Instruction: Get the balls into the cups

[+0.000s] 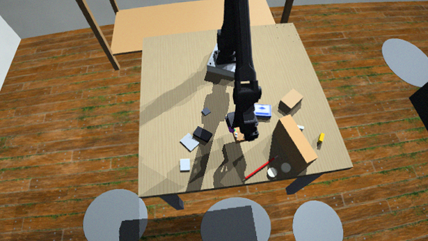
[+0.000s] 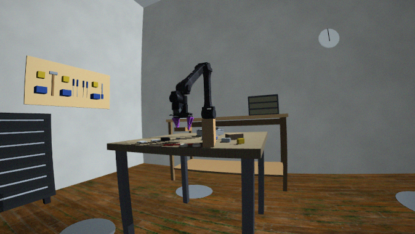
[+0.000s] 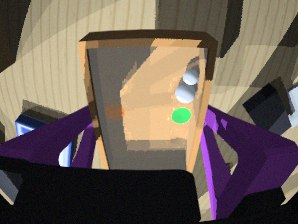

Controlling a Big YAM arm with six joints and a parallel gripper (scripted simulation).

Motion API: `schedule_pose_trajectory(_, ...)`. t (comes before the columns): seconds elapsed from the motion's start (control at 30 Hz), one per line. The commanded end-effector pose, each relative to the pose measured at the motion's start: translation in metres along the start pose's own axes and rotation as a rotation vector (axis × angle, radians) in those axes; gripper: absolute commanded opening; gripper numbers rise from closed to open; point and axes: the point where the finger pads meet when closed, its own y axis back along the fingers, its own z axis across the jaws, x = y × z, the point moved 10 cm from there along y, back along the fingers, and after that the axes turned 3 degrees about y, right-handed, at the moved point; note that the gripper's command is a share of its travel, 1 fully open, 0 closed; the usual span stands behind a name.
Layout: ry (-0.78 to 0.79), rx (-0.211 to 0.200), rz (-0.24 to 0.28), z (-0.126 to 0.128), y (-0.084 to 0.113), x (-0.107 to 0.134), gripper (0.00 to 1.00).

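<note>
Between tool (image 3: 143, 156) fingers, wooden puzzle (image 3: 143, 106).

Grey walls (image 2: 246, 61), plank floor (image 2: 323, 203), wall clock (image 2: 329, 38) (round), tool board (image 2: 66, 83)

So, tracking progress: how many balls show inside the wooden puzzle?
2. The small ball and large ball sit together against the wooden puzzle's right wall, just above the green cup.

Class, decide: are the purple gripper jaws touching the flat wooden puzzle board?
Touching. The wrist view shows the flat wooden puzzle board pinched between the purple jaws of the gripper, one pressed against each side edge.
</note>
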Motion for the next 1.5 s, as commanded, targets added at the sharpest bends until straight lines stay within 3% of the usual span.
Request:
schedule_pose_trajectory(0.0, 0.008, 0.010, -0.013, 0.000, 0.019, -0.025, 0.69)
schedule_pose_trajectory(0.7, -0.004, 0.021, -0.012, -0.002, 0.015, -0.022, 0.69)
schedule_pose_trajectory(1.07, 0.001, 0.009, -0.015, -0.007, 0.019, -0.025, 0.69)
schedule_pose_trajectory(1.1, 0.001, -0.009, -0.003, -0.011, 0.019, -0.024, 0.69)
schedule_pose_trajectory(1.17, -0.002, 0.010, -0.004, -0.006, 0.019, -0.025, 0.69)
schedule_pose_trajectory(1.2, 0.001, -0.005, -0.001, -0.010, 0.019, -0.025, 0.69)
schedule_pose_trajectory(1.23, -0.005, 0.007, -0.010, -0.004, 0.012, -0.008, 0.69)
schedule_pose_trajectory(1.47, -0.003, 0.022, -0.056, -0.002, 0.026, -0.017, 0.69)
